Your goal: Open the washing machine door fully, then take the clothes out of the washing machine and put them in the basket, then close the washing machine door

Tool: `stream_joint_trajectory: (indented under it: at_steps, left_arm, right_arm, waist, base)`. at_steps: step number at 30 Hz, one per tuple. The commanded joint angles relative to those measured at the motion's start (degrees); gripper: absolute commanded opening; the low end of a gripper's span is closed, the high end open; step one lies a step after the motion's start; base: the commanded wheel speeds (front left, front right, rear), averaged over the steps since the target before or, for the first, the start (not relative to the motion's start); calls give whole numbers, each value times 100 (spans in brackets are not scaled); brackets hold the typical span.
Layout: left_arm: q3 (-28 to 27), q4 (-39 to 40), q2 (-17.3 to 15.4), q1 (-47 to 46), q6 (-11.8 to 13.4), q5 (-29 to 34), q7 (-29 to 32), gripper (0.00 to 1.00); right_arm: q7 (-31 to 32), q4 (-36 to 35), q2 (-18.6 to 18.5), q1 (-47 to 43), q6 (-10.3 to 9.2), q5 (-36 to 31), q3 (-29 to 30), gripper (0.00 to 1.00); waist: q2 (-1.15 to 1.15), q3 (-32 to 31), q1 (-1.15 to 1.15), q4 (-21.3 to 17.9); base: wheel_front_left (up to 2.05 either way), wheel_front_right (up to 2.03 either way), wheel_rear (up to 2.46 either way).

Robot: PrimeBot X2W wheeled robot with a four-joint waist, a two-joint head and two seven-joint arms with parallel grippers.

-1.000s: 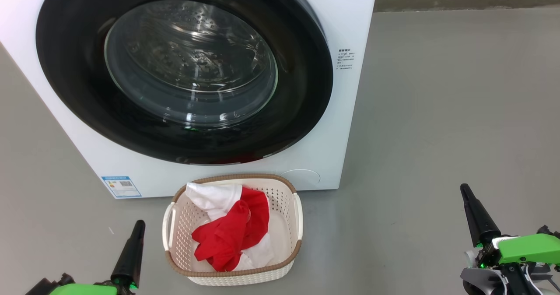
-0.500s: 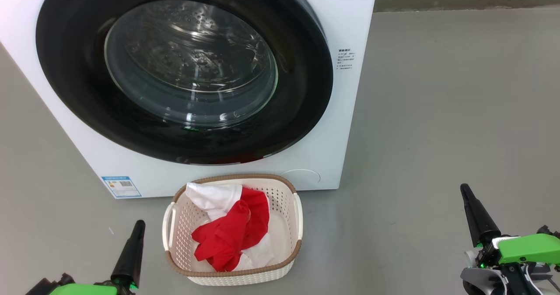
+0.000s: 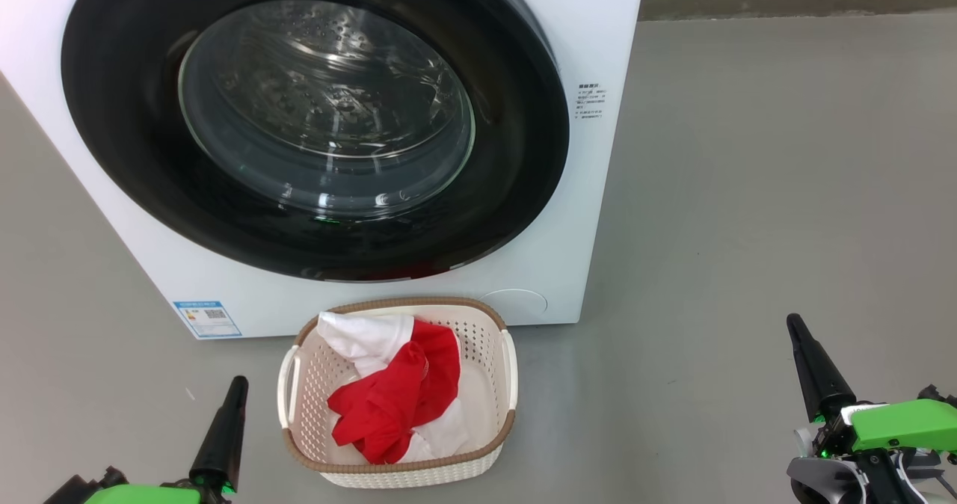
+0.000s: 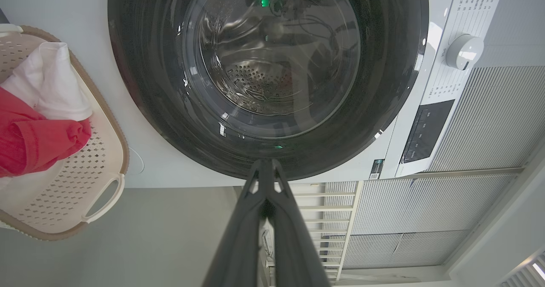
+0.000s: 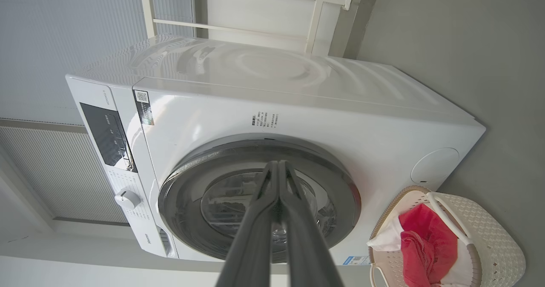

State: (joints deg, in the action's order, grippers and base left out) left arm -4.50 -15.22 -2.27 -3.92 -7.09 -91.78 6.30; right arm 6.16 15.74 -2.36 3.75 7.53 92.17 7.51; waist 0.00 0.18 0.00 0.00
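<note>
Washing machine door (image 3: 516, 152) flush; left gripper (image 3: 238, 383), right gripper (image 3: 792, 321) closed either side of basket (image 3: 396, 301).

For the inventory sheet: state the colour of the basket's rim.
Brown, on the basket rim; the head view shows it best.

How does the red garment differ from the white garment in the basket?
Colour: the red garment is bright, the white garment is pale. Position: the red garment lies crumpled on top in the middle, while the white garment lies under it and reaches the rim of the basket. Both are soft cloth inside the basket.
</note>
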Motion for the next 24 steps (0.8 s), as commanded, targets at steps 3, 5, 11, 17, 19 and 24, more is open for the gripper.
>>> stream_joint_trajectory:
  at_steps: [3, 5, 11, 17, 19, 24]
  left_arm:
    - [-203, 119, -61, -226, -40, -39, 19, 0]
    - [-203, 119, -61, -226, -40, -39, 19, 0]
    - [-202, 119, -61, -226, -40, -39, 19, 0]
    - [-202, 119, -61, -226, -40, -39, 19, 0]
    - [-202, 119, -61, -226, -40, -39, 19, 0]
    - [-202, 119, -61, -226, -40, -39, 19, 0]
  right_arm:
    - [34, -171, -52, 243, -4, -1, -98, 0]
    - [33, -171, -52, 243, -4, -1, -98, 0]
    - [33, -171, -52, 243, -4, -1, -98, 0]
    - [33, -171, -52, 243, -4, -1, -98, 0]
    - [33, -171, -52, 243, -4, -1, -99, 0]
    - [33, -171, -52, 243, -4, -1, -99, 0]
  waist:
    - [0, 0, 0, 0]
    - [0, 0, 0, 0]
    - [0, 0, 0, 0]
    - [0, 0, 0, 0]
    - [0, 0, 0, 0]
    - [0, 0, 0, 0]
  base:
    - [0, 0, 0]
    - [0, 0, 0]
    - [0, 0, 0]
    - [0, 0, 0]
    - [0, 0, 0]
    - [0, 0, 0]
